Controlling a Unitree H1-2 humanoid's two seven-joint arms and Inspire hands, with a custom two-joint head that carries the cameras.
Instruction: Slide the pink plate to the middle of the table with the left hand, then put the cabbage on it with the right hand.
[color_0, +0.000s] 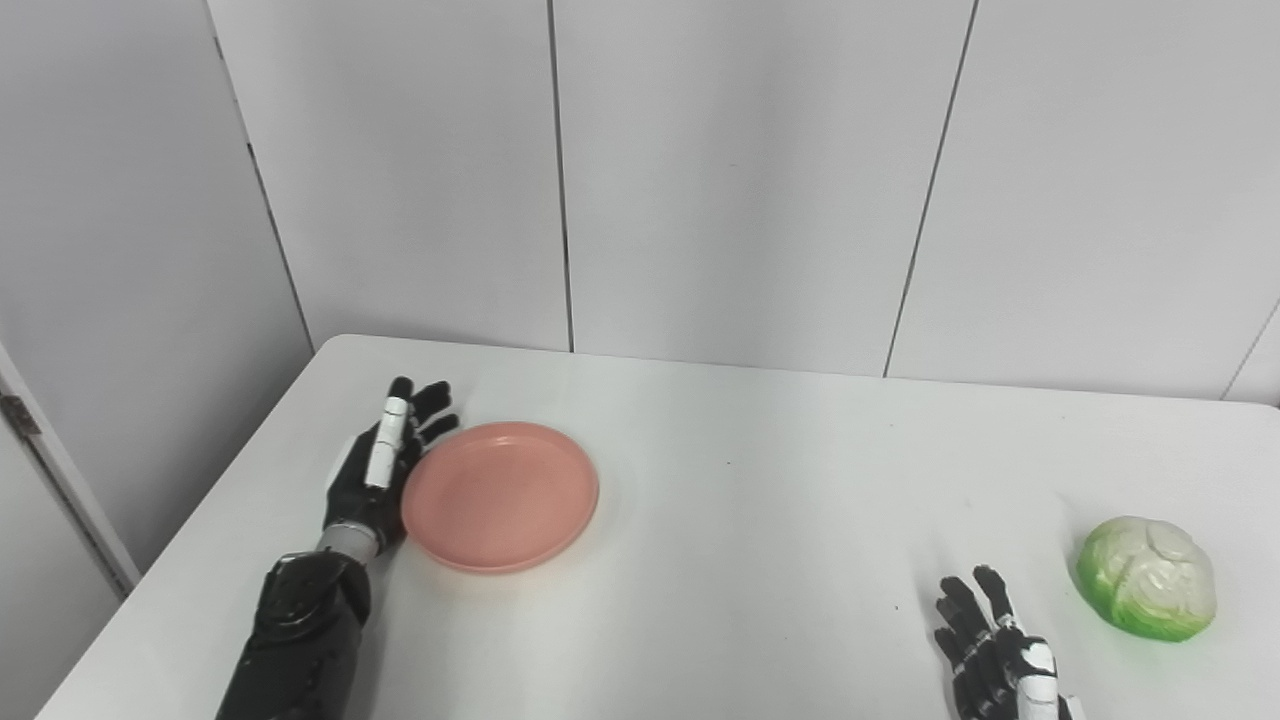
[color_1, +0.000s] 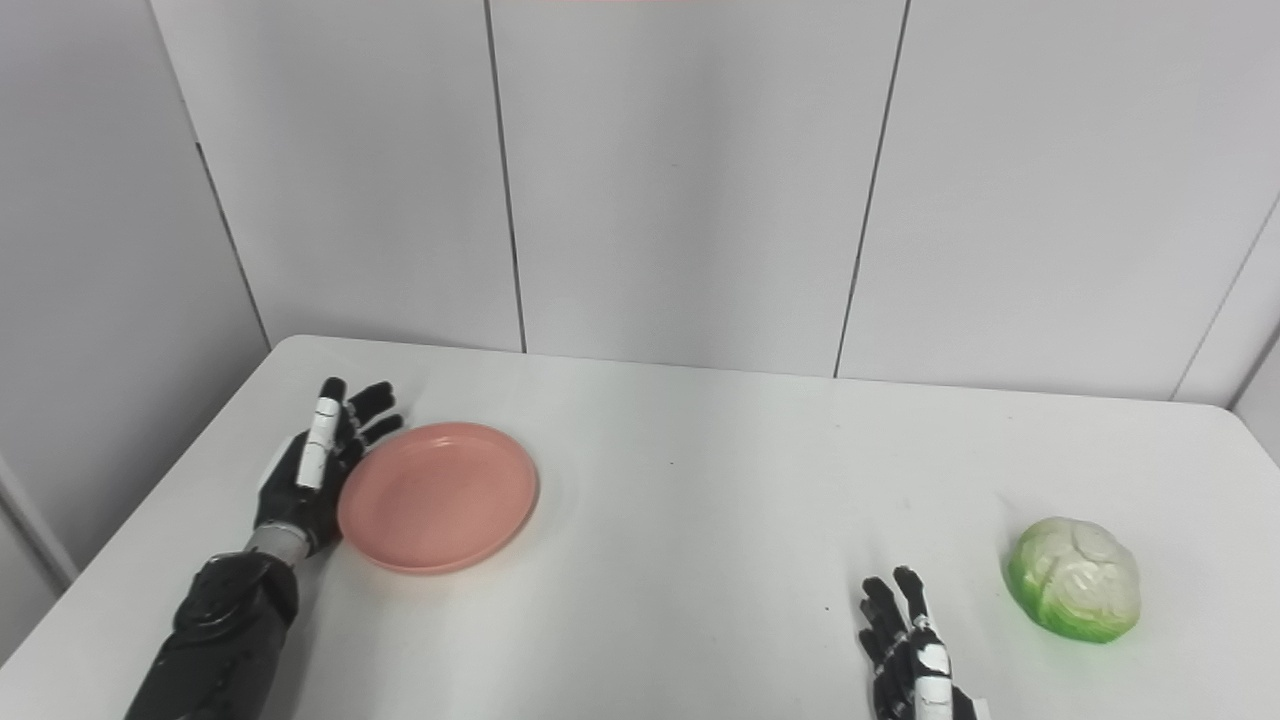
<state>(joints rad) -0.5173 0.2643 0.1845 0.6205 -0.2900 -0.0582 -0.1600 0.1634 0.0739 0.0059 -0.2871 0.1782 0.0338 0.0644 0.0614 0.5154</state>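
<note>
The left hand (color_0: 378, 472) lies flat-edged on the table (color_0: 760, 480), fingers straight and spread apart, holding nothing, with its inner edge against or just beside the left rim of the pink plate (color_0: 500, 496); whether there is real contact the views do not settle. The plate lies directly to the right of that hand, between it and the middle of the table, so a sideways push toward the right edge looks like what the coming move calls for. Being round, the plate has no long axis, and any push through its centre should carry it straight; a push off-centre could swing it toward the back or front edge instead.

The plate sits in the left half of the table, nearer the left edge than the middle, empty and flat.

The right hand (color_1: 915, 650) rests at the front edge on the right side, fingers apart and empty. The cabbage (color_1: 1075, 578) lies just to its right, near the front-right corner, well apart from the plate. That hand is by far the nearer of the 2 to the cabbage.
</note>
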